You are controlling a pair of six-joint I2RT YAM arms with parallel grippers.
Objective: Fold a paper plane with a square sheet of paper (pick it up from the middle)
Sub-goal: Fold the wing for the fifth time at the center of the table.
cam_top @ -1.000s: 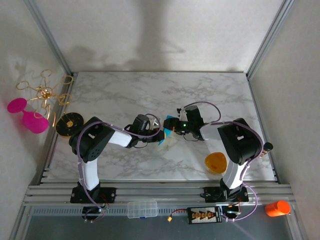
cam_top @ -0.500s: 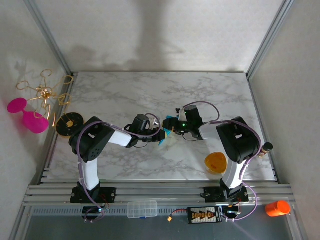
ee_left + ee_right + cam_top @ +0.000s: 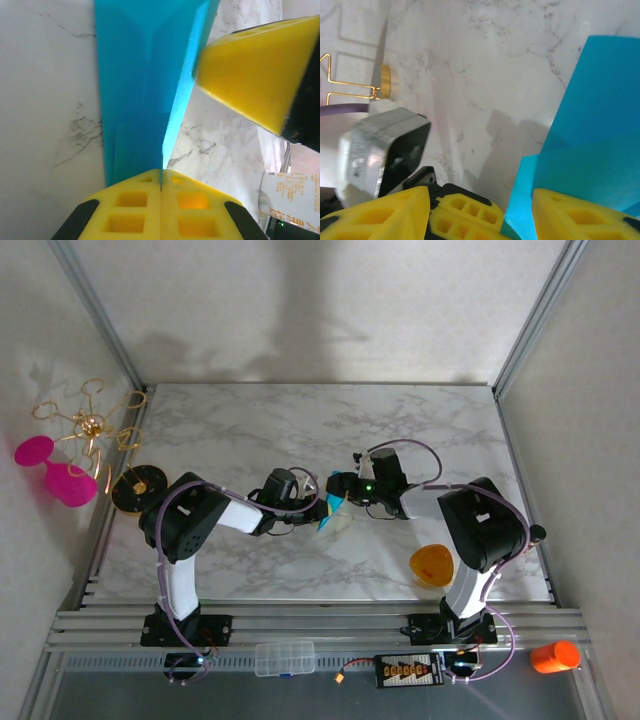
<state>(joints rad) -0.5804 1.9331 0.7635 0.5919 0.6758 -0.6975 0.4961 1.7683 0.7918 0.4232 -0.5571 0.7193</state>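
The teal-blue square sheet of paper (image 3: pixel 140 75) is folded into a narrow, creased shape with layered flaps. It hangs just above the marble table (image 3: pixel 250 430) near its middle (image 3: pixel 335 504). My left gripper (image 3: pixel 161 181) is shut on the paper's near end, with the folded edge pinched between its yellow foam pads. My right gripper (image 3: pixel 481 194) stands open, and the left gripper's fingers (image 3: pixel 465 212) and the paper's edge (image 3: pixel 600 130) lie between its jaws. One of its yellow fingers (image 3: pixel 255 70) sits right beside the paper's right edge.
A small orange bowl (image 3: pixel 432 565) rests on the table by the right arm's base. A gold wire stand with pink discs (image 3: pixel 70 445) and a black-and-gold disc (image 3: pixel 138 490) stand at the left edge. An orange cup (image 3: pixel 555 655) and a clear box (image 3: pixel 283 658) sit off the table, near the front rail.
The right gripper has edged slightly right and up, still round the paper. The left gripper keeps its hold, and the paper has tilted only a little.
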